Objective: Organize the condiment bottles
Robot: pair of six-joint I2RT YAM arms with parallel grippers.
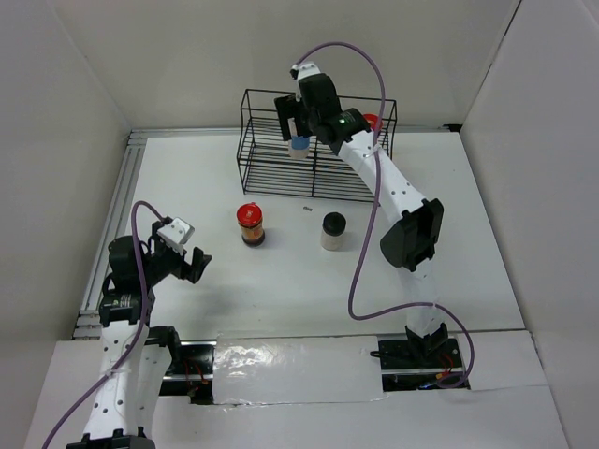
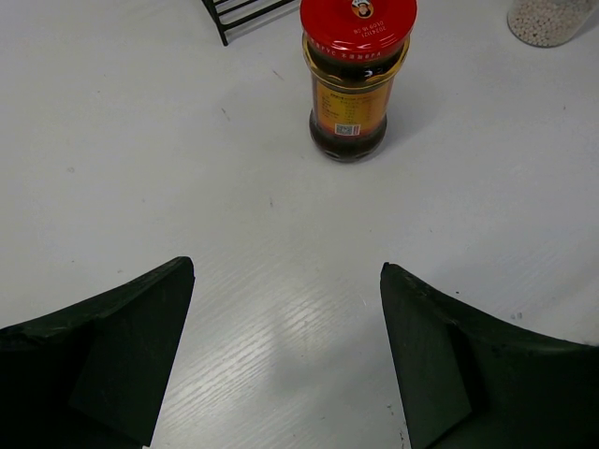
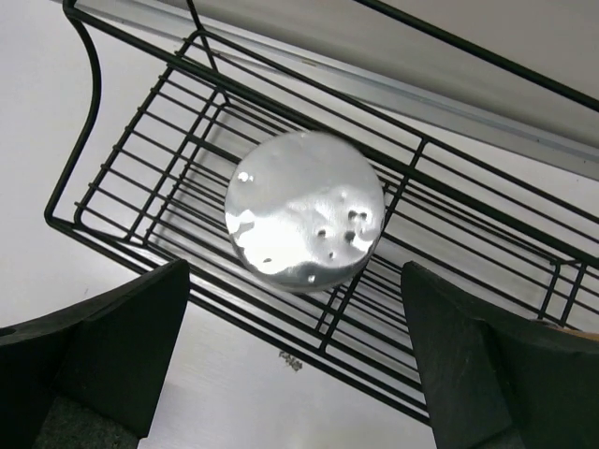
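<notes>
A dark brown jar with a red lid (image 1: 251,224) stands on the table; in the left wrist view the jar (image 2: 357,79) is ahead of my left gripper (image 2: 285,271). That gripper (image 1: 197,260) is open and empty. A white black-capped bottle (image 1: 333,231) stands to the jar's right. The blue-labelled silver-capped bottle (image 1: 299,145) stands in the black wire rack (image 1: 262,164). My right gripper (image 1: 296,123) hovers above it, open, with its fingers either side of the silver cap (image 3: 304,210) and apart from it. The second jar's red lid (image 1: 372,121) shows in the rack's right end, partly behind the right arm.
The rack (image 3: 140,131) stands at the back middle of the table, near the back wall. White walls close in the left, right and back. A rail (image 1: 117,215) runs along the table's left edge. A small dark speck (image 1: 308,209) lies in front of the rack.
</notes>
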